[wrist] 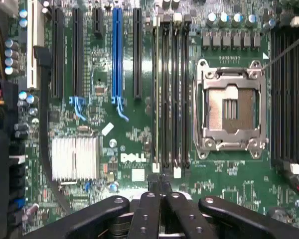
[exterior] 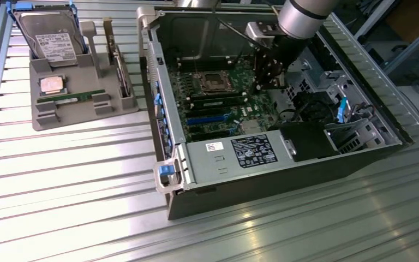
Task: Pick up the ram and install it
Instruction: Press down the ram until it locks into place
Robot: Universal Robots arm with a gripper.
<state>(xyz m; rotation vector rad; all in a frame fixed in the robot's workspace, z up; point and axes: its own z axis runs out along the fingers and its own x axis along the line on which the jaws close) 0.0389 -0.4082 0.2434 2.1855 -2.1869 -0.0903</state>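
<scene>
— Nearest the lens?
— Ribbed metal table, bare up front.
— Toward the exterior view's left?
— Grey holder. Resting in its front slot, the ram: set on edge, long axis across the view, ends pointing to the exterior view's left and right, right end slightly higher.
— Further right?
— Open computer case, motherboard exposed. Above it, well apart from the ram, the gripper, fingers pressed together, hovering near the black memory slots.
</scene>
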